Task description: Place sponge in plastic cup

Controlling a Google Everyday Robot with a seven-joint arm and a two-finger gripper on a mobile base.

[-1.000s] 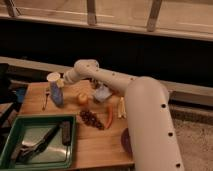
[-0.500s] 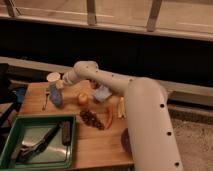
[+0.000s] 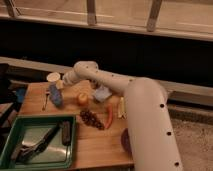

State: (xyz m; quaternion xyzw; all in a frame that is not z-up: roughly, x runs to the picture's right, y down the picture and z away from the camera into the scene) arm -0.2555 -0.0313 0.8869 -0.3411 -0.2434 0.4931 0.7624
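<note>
The plastic cup (image 3: 52,77) is small and white and stands at the back left of the wooden table (image 3: 95,145). Just in front of it a dull-blue sponge (image 3: 55,95) shows as a slanted block. My gripper (image 3: 59,85) is at the end of the white arm, right above the sponge's upper end and a little to the right of the cup. The contact between gripper and sponge is not visible.
A paler blue pad (image 3: 102,93), an orange fruit (image 3: 82,98), a dark cluster (image 3: 90,119), a red chili (image 3: 110,117) and a yellowish piece (image 3: 120,107) lie mid-table. A green tray (image 3: 10,155) with dark utensils sits front left. A blue-grey piece (image 3: 20,94) is at the left edge.
The arm's end and the sponge have shifted very slightly to the left, toward the cup. Everything else stays where it was.
</note>
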